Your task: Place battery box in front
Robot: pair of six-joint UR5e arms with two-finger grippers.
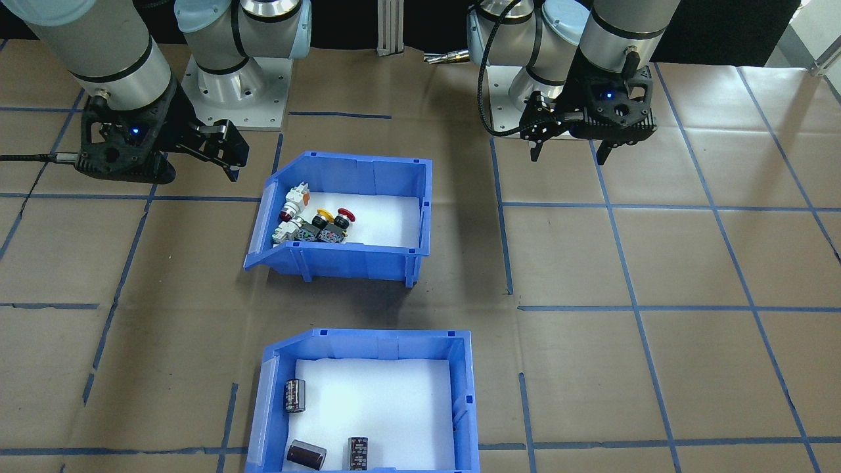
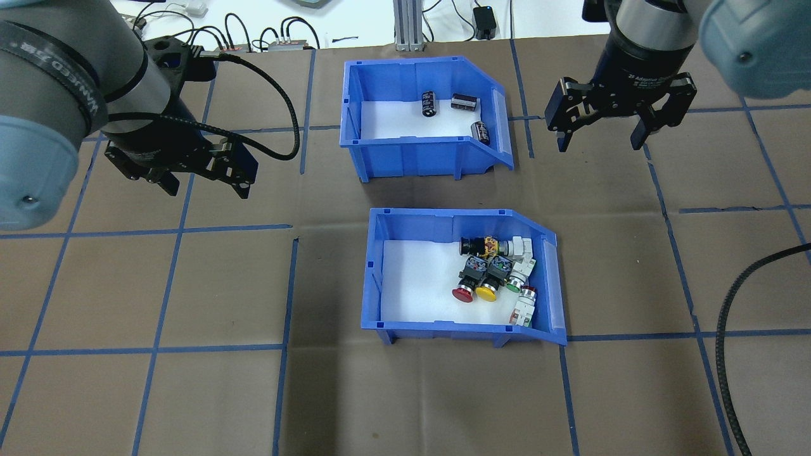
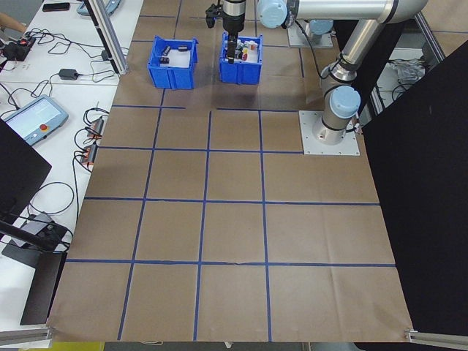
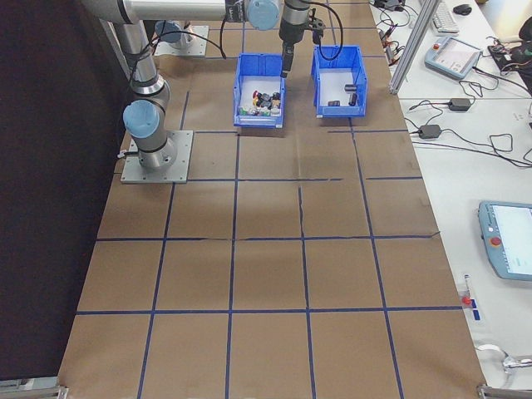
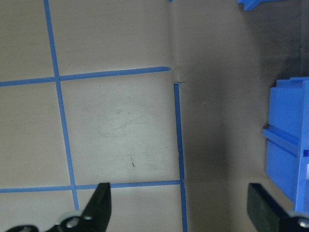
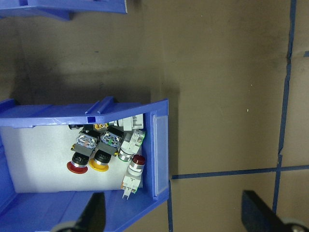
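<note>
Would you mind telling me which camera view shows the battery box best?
The overhead exterior view: the whole battery box and its three cells are unobstructed. The front-facing view crops its near edge; both side views show it small and distant; the wrist views catch at most a blue bin edge.

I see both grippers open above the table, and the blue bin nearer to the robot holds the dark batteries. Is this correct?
Not quite. The bin nearer to the robot holds coloured push-button switches; the dark batteries lie in the farther battery box, as the overhead exterior view shows. The rest stands: the left gripper and right gripper are open above the table.
</note>
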